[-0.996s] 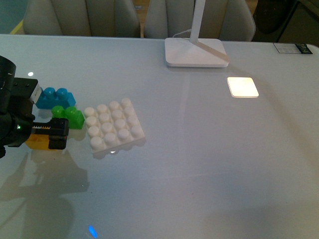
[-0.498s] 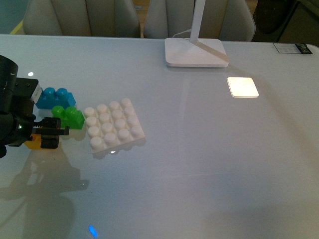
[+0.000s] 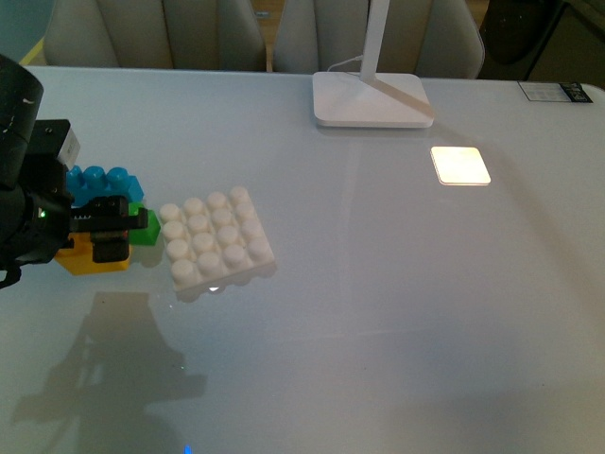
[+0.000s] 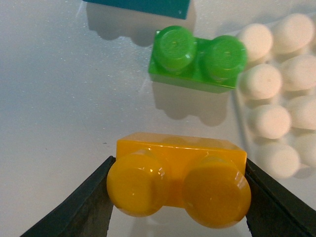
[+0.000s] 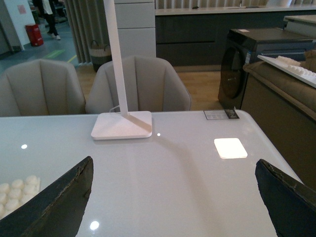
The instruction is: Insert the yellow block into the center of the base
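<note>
Clearly, wrist view, left gripper (image 4: pixel 178 193) pinching yellow block (image 4: pixel 180 160), half-hidden frontally.

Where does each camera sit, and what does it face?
Front: on the body, facing across the table; left gripper shows, holding the yellow block.
Left wrist: looks down past its fingers at the block, green brick.
Right wrist: looks over the table between open fingers toward the lamp foot.
All share the base.

Table (image 3: pixel 397 312), base (image 3: pixel 216 236), lamp (image 3: pixel 371 99), green brick (image 4: pixel 195 69) (blue brick (image 3: pixel 104 180))
</note>
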`<state>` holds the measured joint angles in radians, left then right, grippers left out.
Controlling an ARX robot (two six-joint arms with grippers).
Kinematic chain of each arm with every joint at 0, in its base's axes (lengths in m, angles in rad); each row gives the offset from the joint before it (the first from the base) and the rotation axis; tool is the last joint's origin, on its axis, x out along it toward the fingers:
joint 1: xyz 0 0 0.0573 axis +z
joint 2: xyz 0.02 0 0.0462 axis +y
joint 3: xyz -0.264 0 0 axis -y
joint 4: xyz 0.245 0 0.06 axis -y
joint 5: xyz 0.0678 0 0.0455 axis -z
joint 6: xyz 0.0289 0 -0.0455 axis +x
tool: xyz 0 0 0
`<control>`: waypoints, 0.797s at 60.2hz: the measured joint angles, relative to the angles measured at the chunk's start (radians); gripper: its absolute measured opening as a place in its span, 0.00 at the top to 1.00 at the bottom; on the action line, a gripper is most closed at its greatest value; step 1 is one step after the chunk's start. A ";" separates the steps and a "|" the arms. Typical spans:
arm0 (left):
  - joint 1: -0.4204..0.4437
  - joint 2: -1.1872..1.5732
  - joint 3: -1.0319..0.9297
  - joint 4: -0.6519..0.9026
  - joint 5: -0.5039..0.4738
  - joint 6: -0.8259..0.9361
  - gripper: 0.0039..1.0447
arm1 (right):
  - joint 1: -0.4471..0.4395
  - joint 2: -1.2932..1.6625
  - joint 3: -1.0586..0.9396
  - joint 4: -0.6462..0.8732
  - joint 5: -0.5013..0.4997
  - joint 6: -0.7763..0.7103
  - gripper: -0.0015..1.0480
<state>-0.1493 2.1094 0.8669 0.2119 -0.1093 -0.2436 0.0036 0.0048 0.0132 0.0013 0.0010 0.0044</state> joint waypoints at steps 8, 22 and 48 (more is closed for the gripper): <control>-0.063 -0.045 0.000 -0.053 -0.028 -0.088 0.40 | 0.000 0.000 0.000 0.000 0.000 0.000 0.08; -0.187 -0.057 0.038 -0.121 -0.082 -0.243 0.40 | 0.000 0.000 0.000 0.000 0.000 0.000 0.08; -0.281 0.080 0.214 -0.158 -0.183 -0.373 0.40 | 0.000 0.000 0.000 0.000 0.000 0.000 0.08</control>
<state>-0.4301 2.1895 1.0805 0.0544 -0.2920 -0.6163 0.0036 0.0048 0.0132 0.0013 0.0010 0.0044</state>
